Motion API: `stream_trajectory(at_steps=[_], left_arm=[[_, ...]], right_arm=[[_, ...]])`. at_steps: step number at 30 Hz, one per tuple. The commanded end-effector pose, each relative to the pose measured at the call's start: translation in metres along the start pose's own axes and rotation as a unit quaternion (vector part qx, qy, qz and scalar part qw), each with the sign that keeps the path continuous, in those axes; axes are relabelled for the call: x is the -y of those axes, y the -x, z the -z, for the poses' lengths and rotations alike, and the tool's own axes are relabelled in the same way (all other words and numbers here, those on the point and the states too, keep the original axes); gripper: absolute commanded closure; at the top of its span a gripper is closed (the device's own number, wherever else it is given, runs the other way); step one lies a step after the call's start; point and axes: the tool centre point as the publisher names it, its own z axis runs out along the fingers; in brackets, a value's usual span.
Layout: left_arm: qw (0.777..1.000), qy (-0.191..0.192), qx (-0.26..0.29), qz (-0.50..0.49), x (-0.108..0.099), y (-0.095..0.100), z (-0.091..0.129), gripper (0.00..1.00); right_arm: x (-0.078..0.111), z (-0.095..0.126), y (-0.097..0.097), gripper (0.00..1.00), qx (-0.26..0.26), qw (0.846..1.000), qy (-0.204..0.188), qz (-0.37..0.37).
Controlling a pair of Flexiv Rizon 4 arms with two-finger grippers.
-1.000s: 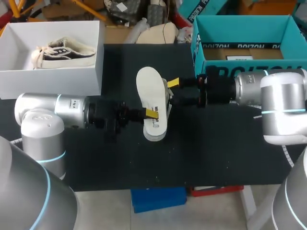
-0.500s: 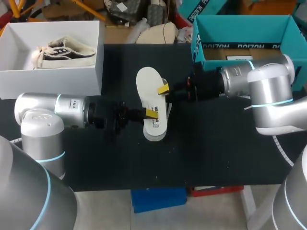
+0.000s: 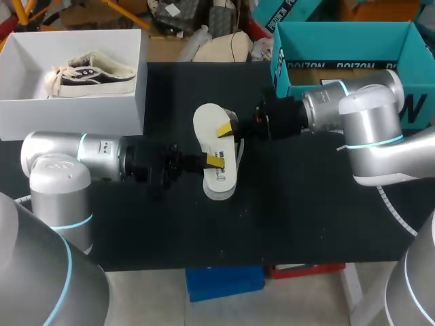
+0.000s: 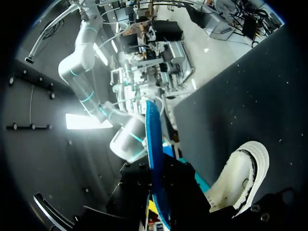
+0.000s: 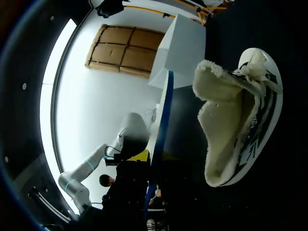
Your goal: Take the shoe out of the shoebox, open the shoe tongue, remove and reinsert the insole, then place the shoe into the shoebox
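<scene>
Closing in from the right, your right gripper (image 3: 224, 129) is now sitting against the insole (image 3: 208, 114), where a second ago it was hanging back beside it; your left arm is keeping its place. You are working over a black table (image 3: 306, 217) that is carrying everything.

Your left gripper (image 3: 214, 161) is pinching the insole near its lower half, one yellow tip lying on the white face, and is holding it above the table between the two arms. Whether your right gripper is already gripping it, you cannot tell from these views.

A shoe (image 5: 236, 120) is lying on the table just beside and under the insole, its fleecy lining showing. From above, the insole is hiding most of it.

At the far left corner a white shoebox (image 3: 68, 109) is sitting with another shoe (image 3: 95, 73) inside. At the far right a teal box (image 3: 340, 27) is standing open, and your right arm is crossing in front of it.

You are looking at two shoes, one insole, two boxes and two arms.
</scene>
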Motion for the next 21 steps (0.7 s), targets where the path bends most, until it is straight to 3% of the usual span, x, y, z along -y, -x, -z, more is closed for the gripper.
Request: stream_trajectory(at_steps=[1, 9, 10, 11, 15, 18, 21], left_arm=[[1.000, 0.001, -0.001, -0.001, 0.001, 0.001, -0.001, 1.00], [1.000, 0.001, -0.001, -0.001, 0.001, 0.001, -0.001, 1.00], [1.000, 0.001, -0.010, -0.001, 0.001, 0.001, -0.001, 0.76], [1.000, 0.002, -0.020, 0.002, 0.001, 0.001, -0.001, 0.04], [0.992, -0.004, -0.122, -0.027, 0.003, -0.003, 0.003, 0.00], [0.970, 0.020, -0.235, -0.062, 0.003, -0.003, 0.021, 0.00], [0.934, 0.013, -0.341, -0.105, 0.004, 0.004, 0.043, 0.00]], right_arm=[[-0.002, -0.001, 0.000, 1.00, 0.002, 1.000, -0.002, -0.001], [-0.002, -0.001, 0.000, 1.00, 0.002, 1.000, -0.002, -0.001], [-0.002, -0.001, 0.000, 1.00, 0.002, 1.000, -0.002, -0.001], [-0.002, -0.001, 0.000, 1.00, 0.002, 1.000, -0.002, -0.001], [-0.002, -0.001, 0.000, 1.00, 0.002, 1.000, -0.002, -0.001], [-0.002, -0.001, 0.000, 1.00, 0.002, 1.000, -0.002, -0.001], [-0.002, -0.001, 0.000, 1.00, 0.002, 1.000, -0.002, -0.001]])
